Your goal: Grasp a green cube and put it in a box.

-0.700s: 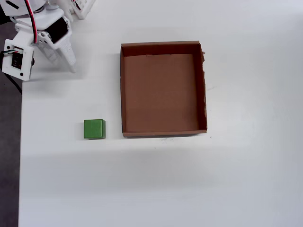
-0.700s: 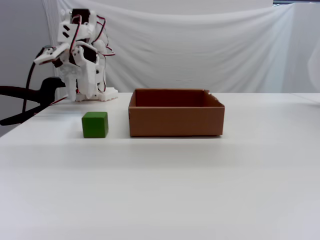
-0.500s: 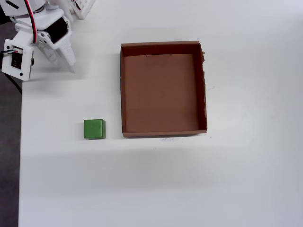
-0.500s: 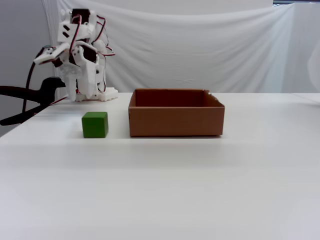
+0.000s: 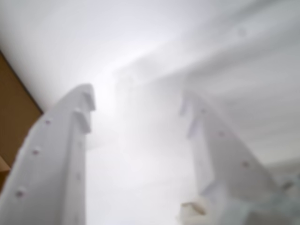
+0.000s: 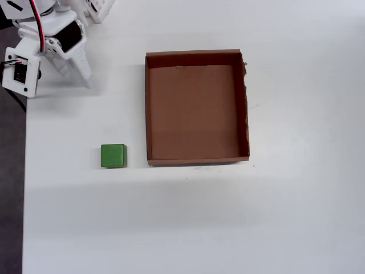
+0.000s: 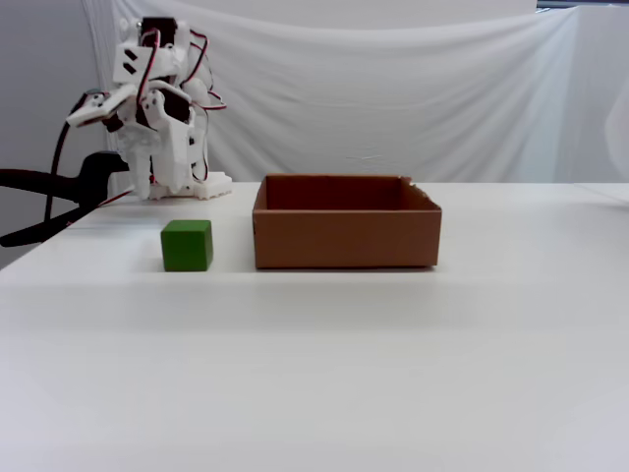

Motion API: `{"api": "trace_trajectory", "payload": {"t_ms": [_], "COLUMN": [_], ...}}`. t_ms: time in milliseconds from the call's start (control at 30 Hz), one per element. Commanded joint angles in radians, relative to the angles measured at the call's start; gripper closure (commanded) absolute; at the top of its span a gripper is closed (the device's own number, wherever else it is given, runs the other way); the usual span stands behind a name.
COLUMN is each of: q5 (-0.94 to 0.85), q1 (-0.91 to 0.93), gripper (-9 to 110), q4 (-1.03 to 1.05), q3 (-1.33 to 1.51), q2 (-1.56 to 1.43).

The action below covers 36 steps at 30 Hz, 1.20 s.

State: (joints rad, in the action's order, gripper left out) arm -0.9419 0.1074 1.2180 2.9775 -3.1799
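The white bench (image 6: 188, 228) carries everything and is mostly bare, which leaves open room around the work. On it, in the overhead view, the box (image 6: 246, 108) sits just right of centre, a shallow brown cardboard tray with nothing inside; its low walls should let something be lowered in from above without much lift.

The arm is folded back at about 10 o'clock from the box, near the bench's far left corner, likely a parked pose that keeps it clear of both things. In the wrist view the pincer (image 5: 138, 105) has its two white fingers spread well apart with nothing between them, and a brown sliver shows at the left edge.

The green cube (image 6: 113, 156) rests flat on the bench at about 8 o'clock from the box's centre, near its lower left corner but apart from the wall. That gap probably leaves space for the fingers to straddle it. The grasp is not yet begun.
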Motion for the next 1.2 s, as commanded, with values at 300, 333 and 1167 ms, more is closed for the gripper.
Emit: {"api": "trace_trajectory", "payload": {"t_ms": [300, 333, 1167], "q5": [0.009, 0.009, 0.009], "q1": [0.006, 0.006, 0.025], "gripper": [80, 80, 80], "q4": [0.014, 0.014, -0.209], "q3": [-0.005, -0.005, -0.229], "q2": [-0.005, -0.005, 0.25]}}
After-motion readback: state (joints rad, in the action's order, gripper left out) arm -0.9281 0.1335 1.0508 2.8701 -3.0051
